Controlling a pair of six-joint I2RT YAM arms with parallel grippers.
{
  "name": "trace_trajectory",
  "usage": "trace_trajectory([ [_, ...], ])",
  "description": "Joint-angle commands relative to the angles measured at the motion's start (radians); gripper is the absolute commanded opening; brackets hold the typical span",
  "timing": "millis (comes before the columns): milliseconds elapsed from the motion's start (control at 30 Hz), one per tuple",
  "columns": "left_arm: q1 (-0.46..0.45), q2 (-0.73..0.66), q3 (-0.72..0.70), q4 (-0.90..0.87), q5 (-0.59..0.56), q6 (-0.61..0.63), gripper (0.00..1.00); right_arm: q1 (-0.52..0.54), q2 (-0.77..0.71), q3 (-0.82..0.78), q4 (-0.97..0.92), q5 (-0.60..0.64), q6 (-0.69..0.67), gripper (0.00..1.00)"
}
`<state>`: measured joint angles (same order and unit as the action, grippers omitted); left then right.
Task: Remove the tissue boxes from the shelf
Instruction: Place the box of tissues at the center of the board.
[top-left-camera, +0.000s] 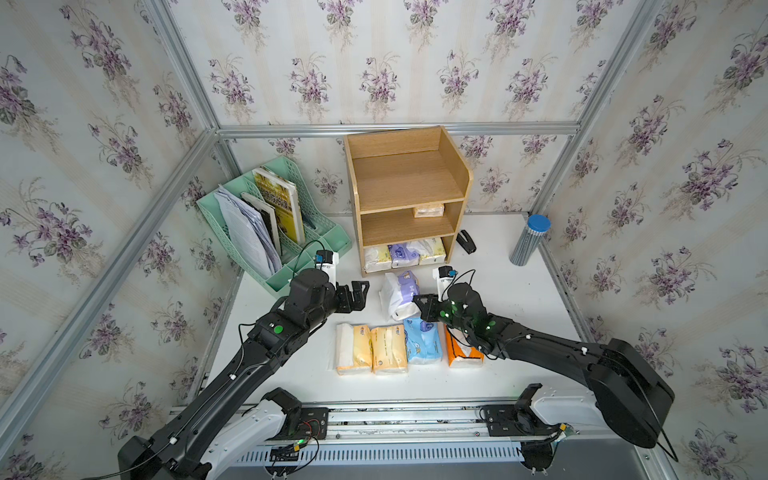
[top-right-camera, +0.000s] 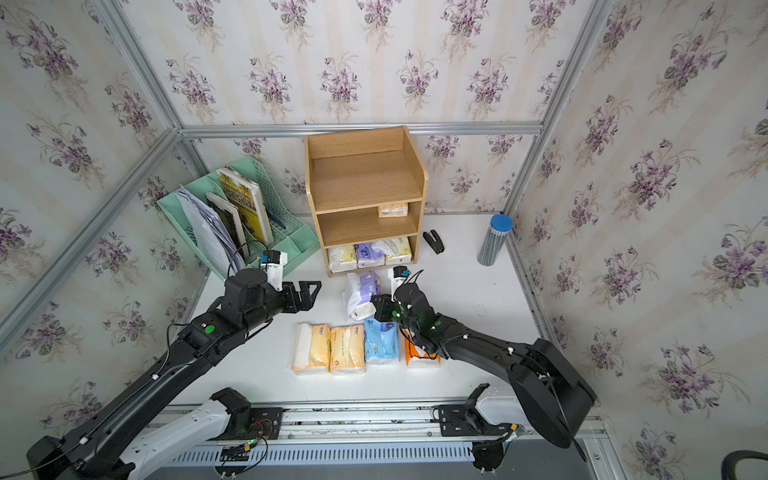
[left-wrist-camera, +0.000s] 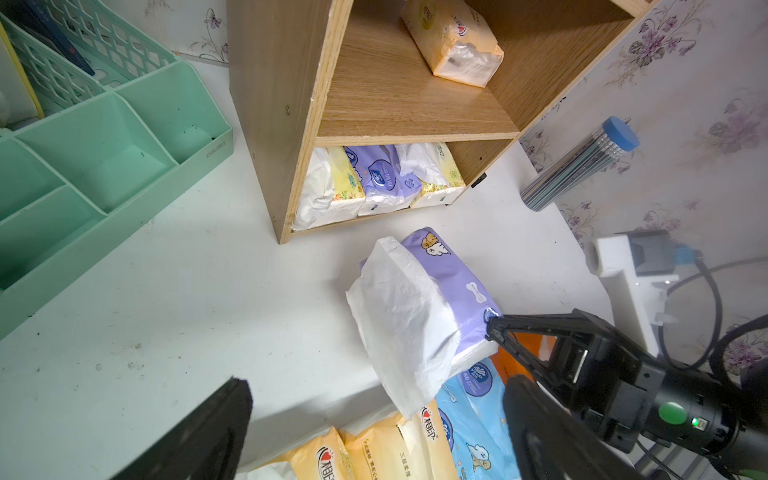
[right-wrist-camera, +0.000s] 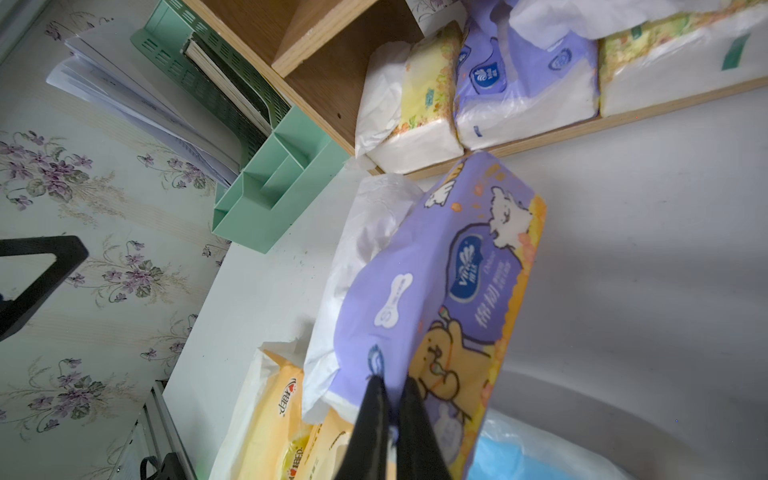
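File rack (top-left-camera: 286, 278): mint-green, holds papers and a yellow book.
Left gripper (top-left-camera: 360, 296): jaws spread wide, holding nothing, above the white table (top-left-camera: 519, 299).
Table row (top-left-camera: 388, 349): 4 tissue packs side by side: 2 peach, 1 light blue, 1 orange.
Shelf (top-left-camera: 455, 166): top tier bare; 1 peach pack (top-left-camera: 429, 210) on the middle tier; 3 packs (top-left-camera: 405, 253) in the bottom tier.
Purple pack (top-left-camera: 399, 293): tilted, in front of the shelf.
Right gripper (right-wrist-camera: 392, 411): clamped on the purple pack's wrapper end.
Pencil tube (top-left-camera: 530, 241): upright, far right.
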<state>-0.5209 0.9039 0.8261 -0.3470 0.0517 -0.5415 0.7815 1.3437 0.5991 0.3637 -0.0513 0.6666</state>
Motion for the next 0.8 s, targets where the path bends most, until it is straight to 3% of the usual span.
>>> trace_trajectory([
  [0, 0.0, 0.0, -0.003, -0.001, -0.023, 0.007, 0.99, 0.031, 0.056, 0.046, 0.095, 0.02, 0.021, 0.0],
  [400, -0.001, 0.001, -0.013, -0.008, -0.019, 0.034, 0.99, 0.167, 0.334, 0.213, 0.15, 0.081, 0.122, 0.0],
  [533, -0.001, -0.006, -0.013, -0.024, -0.024, 0.045, 0.99, 0.197, 0.348, 0.184, 0.179, 0.085, 0.163, 0.07],
  [600, -0.001, -0.011, -0.016, -0.027, -0.033, 0.05, 0.99, 0.213, 0.33, 0.15, 0.213, 0.075, 0.168, 0.15],
  [700, -0.001, -0.018, -0.025, -0.029, -0.043, 0.054, 0.99, 0.231, 0.278, 0.111, 0.2, 0.087, 0.168, 0.41],
  [767, -0.001, -0.022, -0.03, -0.029, -0.054, 0.058, 0.99, 0.234, 0.234, 0.09, 0.173, 0.113, 0.166, 0.52],
])
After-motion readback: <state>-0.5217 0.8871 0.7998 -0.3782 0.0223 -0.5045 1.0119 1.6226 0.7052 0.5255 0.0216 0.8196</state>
